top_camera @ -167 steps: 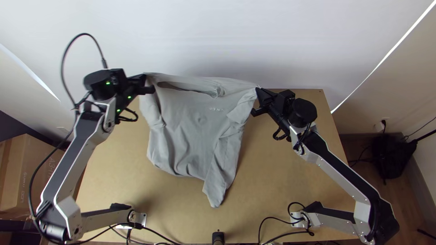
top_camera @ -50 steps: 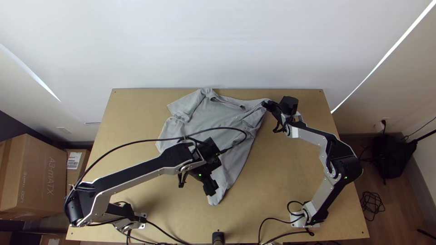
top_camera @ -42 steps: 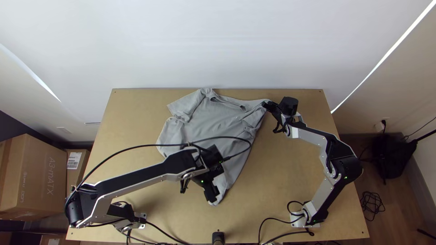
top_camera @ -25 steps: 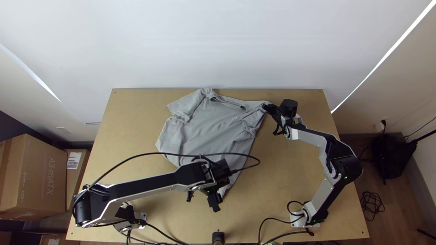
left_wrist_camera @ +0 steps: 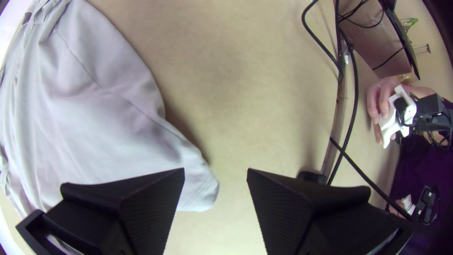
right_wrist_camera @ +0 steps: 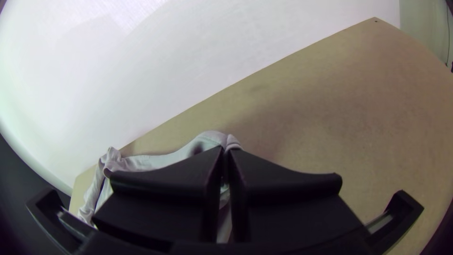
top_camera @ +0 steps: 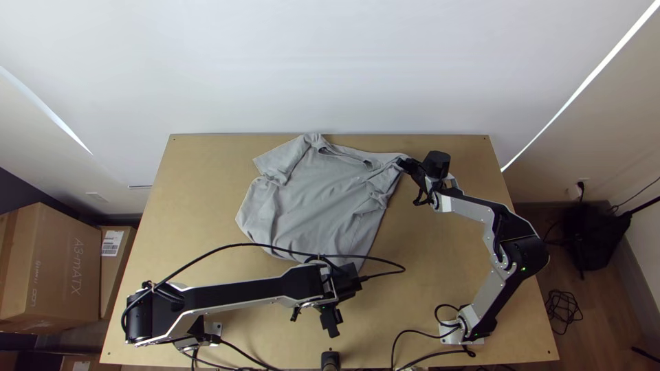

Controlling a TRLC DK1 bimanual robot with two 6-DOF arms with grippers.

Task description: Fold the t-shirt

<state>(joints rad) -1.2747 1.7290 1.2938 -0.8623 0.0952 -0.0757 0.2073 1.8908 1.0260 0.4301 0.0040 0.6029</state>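
Taking twelve as the far side of the tan wooden surface (left_wrist_camera: pixel 222 94), I have my left claw (top_camera: pixel 332 328) open, its wide, black, ribbed fingers (left_wrist_camera: pixel 151 208) well apart. The light grey cloth t-shirt (left_wrist_camera: pixel 94 118) lies creased from ten to one o'clock, its stitched corner showing between them. Thin black cables (left_wrist_camera: pixel 356 89) curve by the near edge, around five o'clock.

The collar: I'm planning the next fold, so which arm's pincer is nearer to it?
Right. The right pincer is shut on the shirt's corner, to the right of the collar; the left pincer is open, farther off, toward the table's near edge.
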